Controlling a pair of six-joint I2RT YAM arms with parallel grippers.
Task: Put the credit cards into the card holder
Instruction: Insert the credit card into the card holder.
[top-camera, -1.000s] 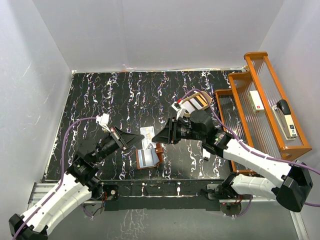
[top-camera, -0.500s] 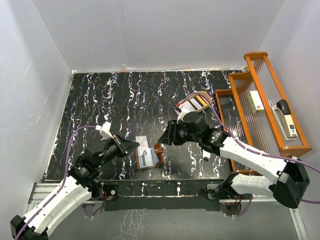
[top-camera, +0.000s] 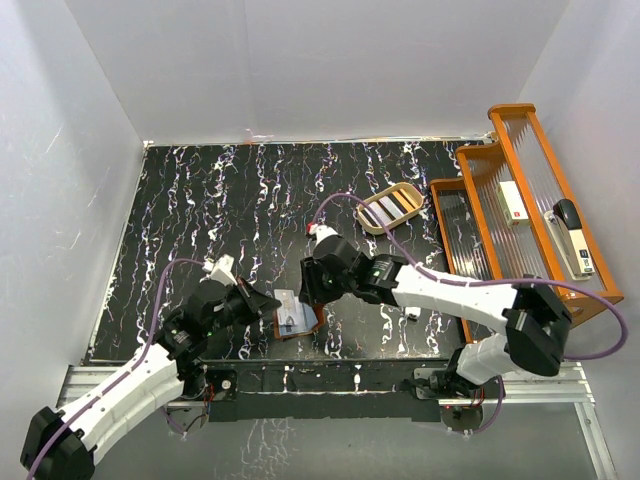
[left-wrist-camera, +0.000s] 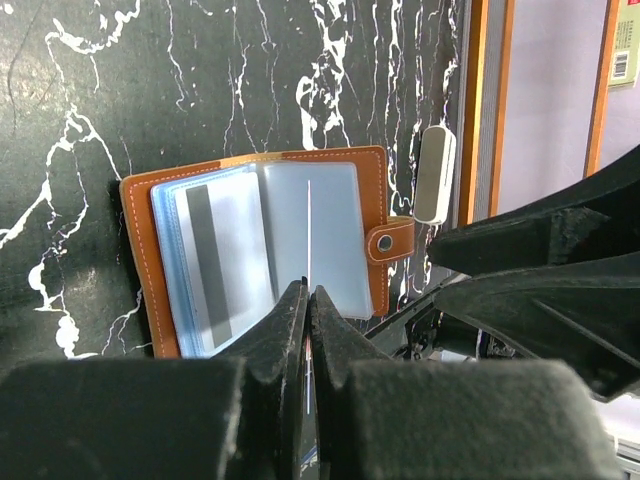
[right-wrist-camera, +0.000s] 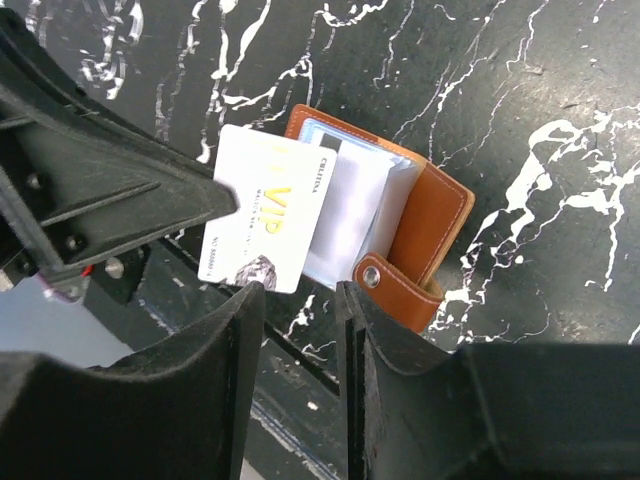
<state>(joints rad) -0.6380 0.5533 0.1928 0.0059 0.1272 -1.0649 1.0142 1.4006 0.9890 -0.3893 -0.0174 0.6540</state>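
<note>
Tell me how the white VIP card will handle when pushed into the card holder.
Probably stiff: the white VIP card juts out flat, gripped at one edge by the left pincer. Edge-on it looks thin, so likely light; it may pivot if it snags.

Black, white-veined table (top-camera: 200, 200) between white walls (top-camera: 300, 60). Tan oval tray (top-camera: 408, 186) toward far right holds striped flat pieces, too small to identify. Orange stepped rack (top-camera: 512, 108) with ribbed clear shelves along right edge: white box (top-camera: 513, 202) on one shelf, black-and-white stapler (top-camera: 572, 235) on next, farther right. Small white stick (left-wrist-camera: 434, 174) on tabletop just beside rack's base.
</note>
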